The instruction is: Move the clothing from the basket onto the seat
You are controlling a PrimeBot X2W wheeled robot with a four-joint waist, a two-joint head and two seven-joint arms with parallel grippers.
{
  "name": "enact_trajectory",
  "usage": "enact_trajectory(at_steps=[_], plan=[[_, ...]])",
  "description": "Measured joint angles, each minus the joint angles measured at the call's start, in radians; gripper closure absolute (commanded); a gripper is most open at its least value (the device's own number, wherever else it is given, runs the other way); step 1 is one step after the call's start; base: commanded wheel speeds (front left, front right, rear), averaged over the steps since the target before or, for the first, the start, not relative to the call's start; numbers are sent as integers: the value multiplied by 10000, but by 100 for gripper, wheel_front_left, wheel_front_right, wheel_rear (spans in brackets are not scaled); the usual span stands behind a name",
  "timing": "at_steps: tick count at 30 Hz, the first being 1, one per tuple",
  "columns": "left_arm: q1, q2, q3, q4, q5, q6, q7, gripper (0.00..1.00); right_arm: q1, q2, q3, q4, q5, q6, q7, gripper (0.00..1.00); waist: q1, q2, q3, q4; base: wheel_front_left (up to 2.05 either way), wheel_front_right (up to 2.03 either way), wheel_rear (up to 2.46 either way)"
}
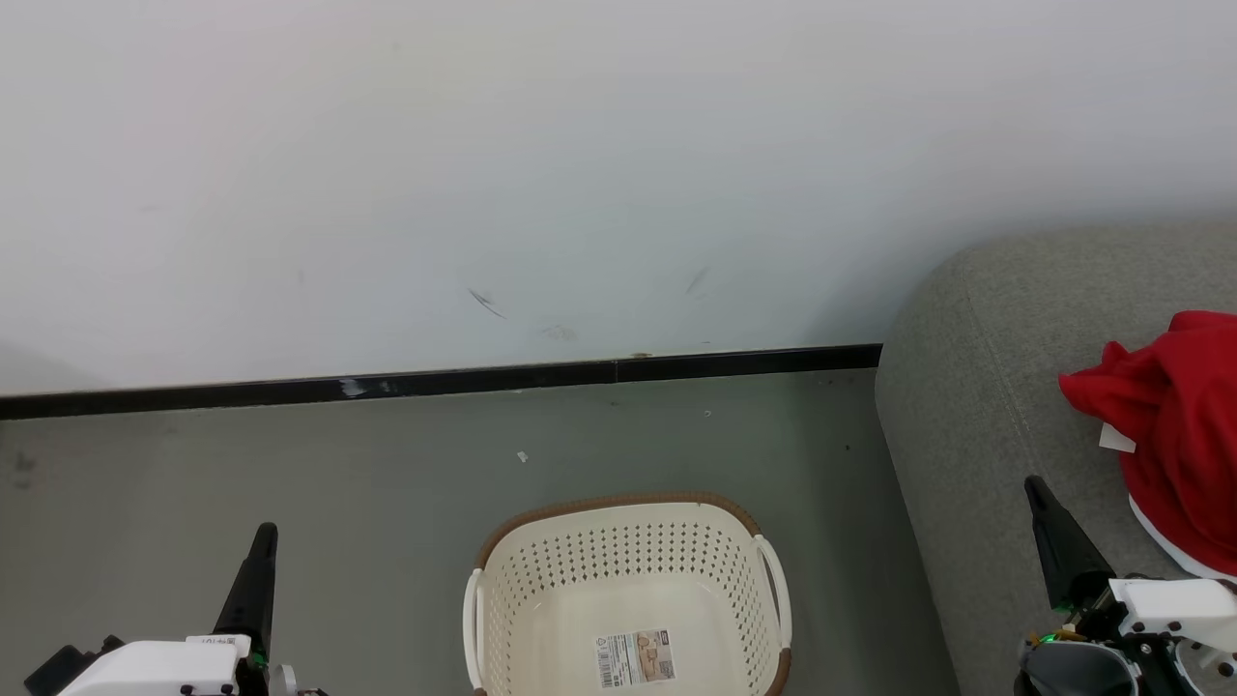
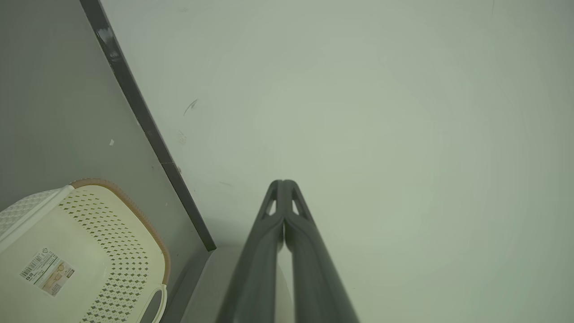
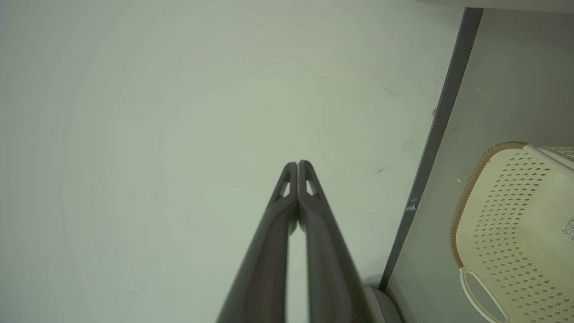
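where the basket (image 1: 618,556) stands on the grey floor (image 1: 290,464) near the white wall (image 1: 483,145), a sticker (image 1: 635,658) showing on its bottom, the red clothing (image 1: 1184,425) lies heaped on the seat (image 1: 976,406) at the robot's right, well apart from the basket. left jaws, low beside the basket's left, are pressed together tip to tip. right jaws, over the seat's front edge and near the clothing, are likewise together; both pairs point at the wall.

The basket (image 1: 628,556) on the floor (image 1: 290,464) — clothing (image 1: 1184,425), apparently bunched, on the seat (image 1: 976,387).
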Motion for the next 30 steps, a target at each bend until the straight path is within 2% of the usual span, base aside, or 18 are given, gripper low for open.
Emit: enact_trajectory(at_steps=[30], plan=[[-3,0,6,25,0,-46,27,100,0,-19,6,2,2,0,0,100,0,0,0,0,0,0,0]])
